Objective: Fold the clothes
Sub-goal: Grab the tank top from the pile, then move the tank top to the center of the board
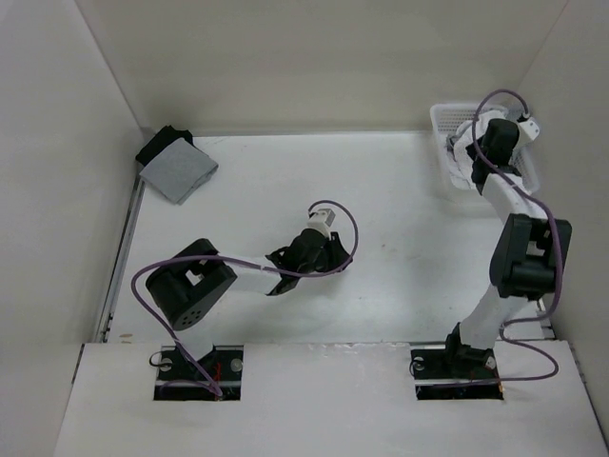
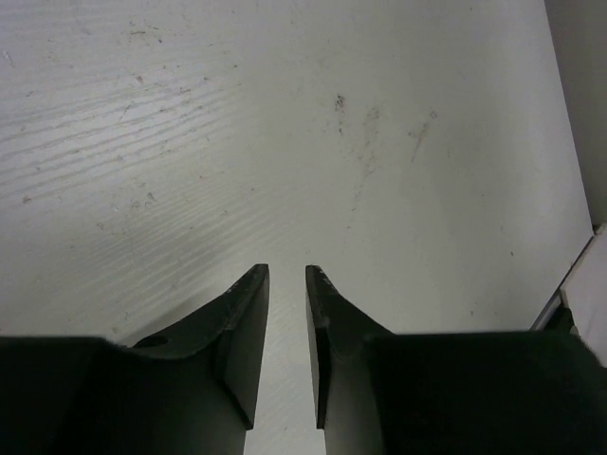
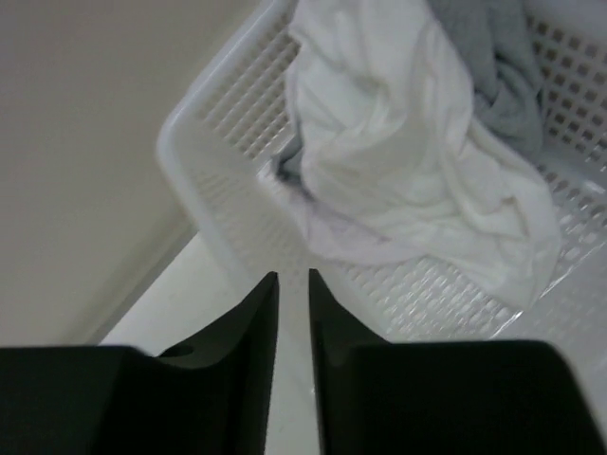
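**White shirt lying crumpled in the basket, both arms holding nothing**

You are looking at the white shirt [image 3: 398, 180] sitting bunched up inside the white lattice basket [image 3: 194, 142] at the far right corner of the tabletop [image 1: 400, 209]. In the right wrist view its long axis is running diagonally, from the top centre down toward the lower right, where one edge is spreading over the basket floor. You cannot tell which end is the straps and which is the hem. The fabric is looking thin, soft and plain, creased into deep folds, and it is showing no print. A grey garment [image 3: 493, 66] is lying just behind it in the same basket, touching it.

Your right arm is reaching forward from its base, elbow raised, with the wrist hanging over the basket. The right gripper [image 3: 292, 275] is pointing at the basket's left rim, its fingers standing slightly apart with nothing between them.

Your left arm is bending low and stretching rightward toward the middle of the tabletop. The left gripper [image 2: 286, 272] is hovering over the bare, scuffed surface, its fingers also parted by a narrow gap and gripping nothing.
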Robot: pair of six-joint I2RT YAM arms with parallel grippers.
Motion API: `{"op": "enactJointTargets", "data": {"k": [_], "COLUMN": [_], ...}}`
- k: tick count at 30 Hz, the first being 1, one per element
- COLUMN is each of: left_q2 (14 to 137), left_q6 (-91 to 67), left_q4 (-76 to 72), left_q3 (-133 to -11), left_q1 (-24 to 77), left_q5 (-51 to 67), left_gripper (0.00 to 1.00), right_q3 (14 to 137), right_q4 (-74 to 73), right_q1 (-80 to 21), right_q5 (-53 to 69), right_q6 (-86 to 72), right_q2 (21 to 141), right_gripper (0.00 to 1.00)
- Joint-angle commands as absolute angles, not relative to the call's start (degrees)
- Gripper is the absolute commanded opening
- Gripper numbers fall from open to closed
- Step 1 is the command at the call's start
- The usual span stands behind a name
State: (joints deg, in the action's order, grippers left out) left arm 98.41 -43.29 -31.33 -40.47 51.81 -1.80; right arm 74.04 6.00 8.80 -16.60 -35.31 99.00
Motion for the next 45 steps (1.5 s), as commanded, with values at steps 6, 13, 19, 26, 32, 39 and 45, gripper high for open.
{"op": "enactJointTargets", "data": {"k": [6, 13, 19, 26, 32, 39, 45], "left_q2": [95.36, 96.86, 96.68, 95.01, 86.68, 65.94, 49.77], "left_q6": [-42.54, -42.89, -42.63, -42.89, -44.99, -48.42, -50.27], "left_q4": [-36.83, -36.91, -37.09, -38.23, -37.71, -29.89, -19.45], "left_q3": [-39.2, -39.64, -39.64, -38.41, -34.64, -27.87, -20.49], "left_q1": [50.23, 49.7, 49.53, 48.91, 43.91, 35.38, 26.25], "left_q5": [-1.5, -0.88, -1.14, -1.58, -3.6, -8.79, -10.1], "left_gripper": [0.38, 0.38, 0.38, 0.38, 0.38, 0.38, 0.4], "right_q3": [95.34, 105.81, 96.55, 70.77, 59.24, 54.5, 42.38], "right_q4": [-1.49, -0.97, 9.01, 22.06, 12.85, 7.64, 22.01], "right_q1": [16.92, 17.36, 17.1, 10.34, -5.9, -27.27, -30.64], "right_q5": [-14.24, -8.97, -6.33, -2.38, -0.61, -1.58, 5.67], "right_q6": [-34.98, -38.76, -42.36, -42.37, -41.22, -45.08, -49.91], "right_q2": [117.93, 128.58, 120.81, 87.57, 55.59, 46.31, 69.25], "right_gripper": [0.54, 0.5, 0.01, 0.03, 0.03, 0.05, 0.14]}}
